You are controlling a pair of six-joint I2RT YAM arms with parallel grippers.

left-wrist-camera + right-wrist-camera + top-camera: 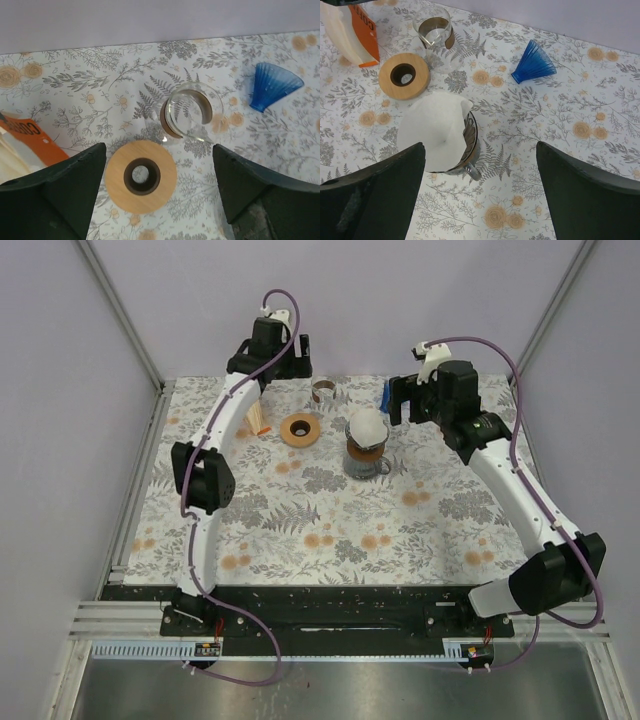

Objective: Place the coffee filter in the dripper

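**Top external:** The white coffee filter (368, 425) sits in the mouth of the dripper (367, 458), mid-table toward the far edge. The right gripper (400, 402) hangs just beyond it on the far-right side, fingers spread wide and empty. The left gripper (272, 368), equally spread and holding nothing, hovers near the far-left corner above an orange filter pack (262, 420). The right arm is the nearer. A wooden ring (300, 430) lies between the pack and the dripper, and a small glass carafe (323, 392) stands by the far edge.

**Left wrist:** The ring (141, 176) lies between the open fingers, with the carafe (192, 112) just beyond. A blue ribbed cone (274, 85) lies on its side farther right. The filter is out of frame.

**Right wrist:** The filter (435, 132) lies below and left of the open gap, point down. It leans so that one side laps the rim while the dripper's dark ribbed wall (470, 137) shows bare opposite. The placement looks largely done. Any remaining move would be a nudge to seat the filter straight, and nothing blocks it from above. The ring (404, 75) and the pack (362, 30) lie toward the left gripper's side, apart from the dripper.
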